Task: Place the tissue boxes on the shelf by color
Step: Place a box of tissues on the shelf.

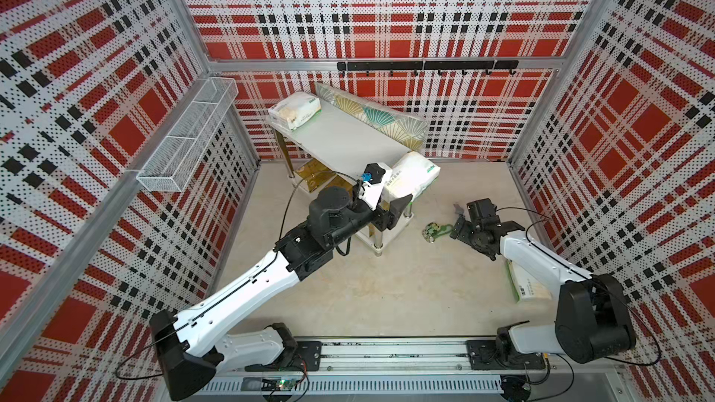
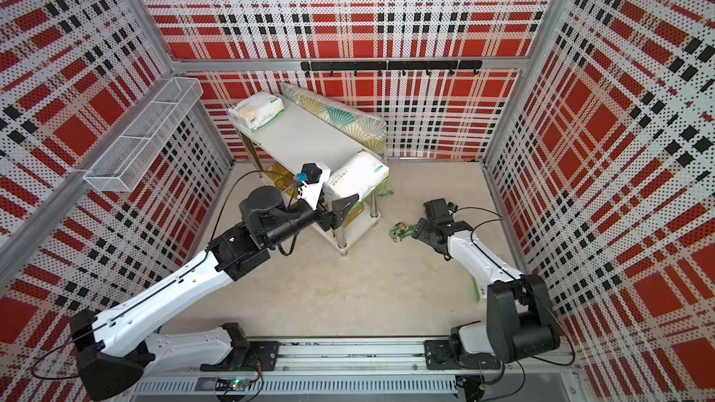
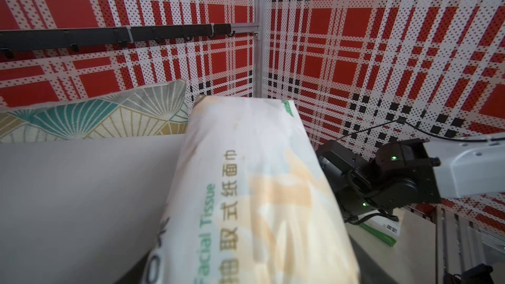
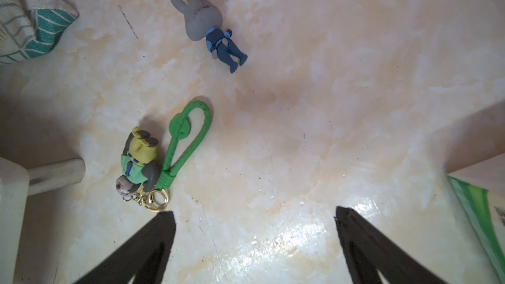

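Observation:
The shelf (image 1: 340,141) stands at the back, a white top board on chrome legs. One white tissue box (image 1: 295,110) lies at the far end of that board. My left gripper (image 1: 402,197) is shut on a second white tissue box (image 1: 414,175), held over the board's near end. In the left wrist view this box (image 3: 254,187) hides the jaws. Gold tissue boxes (image 1: 309,179) show on the lower board, mostly hidden. A third white box (image 1: 528,288) lies on the floor under my right arm. My right gripper (image 4: 254,211) hangs open and holds nothing.
A fan-patterned cushion (image 1: 371,114) leans on the back wall behind the shelf. A green-strapped keychain figure (image 4: 164,154) and a grey rabbit figure (image 4: 207,23) lie on the floor ahead of the right gripper. A wire basket (image 1: 185,141) hangs on the left wall, a black hook rail (image 1: 425,65) on the back wall.

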Controlling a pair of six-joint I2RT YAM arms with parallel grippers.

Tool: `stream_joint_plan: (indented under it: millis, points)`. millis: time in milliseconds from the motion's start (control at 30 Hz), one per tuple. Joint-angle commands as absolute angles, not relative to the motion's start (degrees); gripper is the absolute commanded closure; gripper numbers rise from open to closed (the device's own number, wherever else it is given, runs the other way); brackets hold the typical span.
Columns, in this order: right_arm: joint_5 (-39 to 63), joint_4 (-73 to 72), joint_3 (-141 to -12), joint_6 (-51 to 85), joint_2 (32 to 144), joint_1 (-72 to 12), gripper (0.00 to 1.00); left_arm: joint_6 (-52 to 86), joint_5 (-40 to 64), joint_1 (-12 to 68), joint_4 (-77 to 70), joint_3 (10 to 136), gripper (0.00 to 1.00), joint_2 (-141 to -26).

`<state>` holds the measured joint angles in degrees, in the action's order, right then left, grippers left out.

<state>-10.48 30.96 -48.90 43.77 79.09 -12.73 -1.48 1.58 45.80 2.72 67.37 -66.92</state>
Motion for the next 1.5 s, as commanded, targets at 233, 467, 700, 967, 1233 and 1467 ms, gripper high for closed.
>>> stream_joint_plan:
  millis: [233,467,700,967,1233,1467]
  points:
    - [-10.08,29.02,-48.25,43.01,79.1,-12.4,0.0,-2.99,9.82,34.21,1.16,72.99,0.26,-65.73]
    - [-8.88,28.05,-47.74,42.82,79.46,-12.48,0.0,-2.07,15.98,24.1,2.19,73.01,0.26,-66.47]
    - [-7.79,27.25,-47.55,42.72,80.33,-12.83,0.0,-0.27,22.85,15.1,-1.12,72.77,0.27,-67.68]
    - [-7.12,26.48,-47.05,42.66,80.68,-13.52,0.0,-0.81,28.82,7.32,-0.22,75.9,0.27,-73.37]
    - [-6.68,26.02,-46.07,42.63,80.95,-14.41,0.0,-0.61,33.47,1.92,-0.13,79.3,0.27,-78.25]
    - [-6.5,25.77,-46.15,42.96,81.47,-14.85,0.0,-2.09,35.43,0.84,2.27,84.07,0.27,-82.47]
